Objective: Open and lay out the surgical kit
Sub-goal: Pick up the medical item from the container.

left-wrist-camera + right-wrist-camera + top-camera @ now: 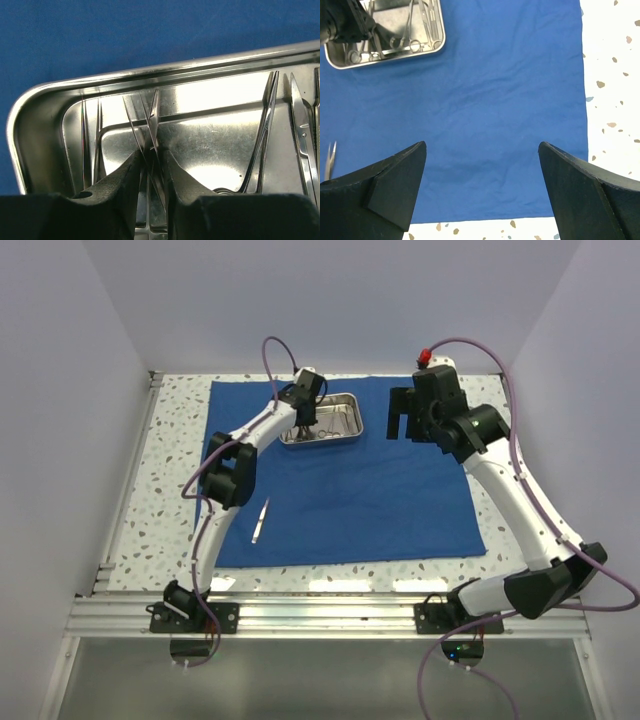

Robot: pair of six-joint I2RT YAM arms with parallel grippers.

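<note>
One pick underway | left end effector (150, 160) nearly closed, pinching slim instrument (154, 115) in tray (358, 420) at 11 o'clock on cloth (400, 500) | right end effector (482, 145) wide open, empty | instrument judged light, stiff, slippery: grip mid-shaft

The table (170, 440) is seen from above, behind its near edge. The tray (150, 70) is viewed very closely from the left wrist, and is shared with the right wrist view, directed downward from higher over the cloth (495, 100).
</note>
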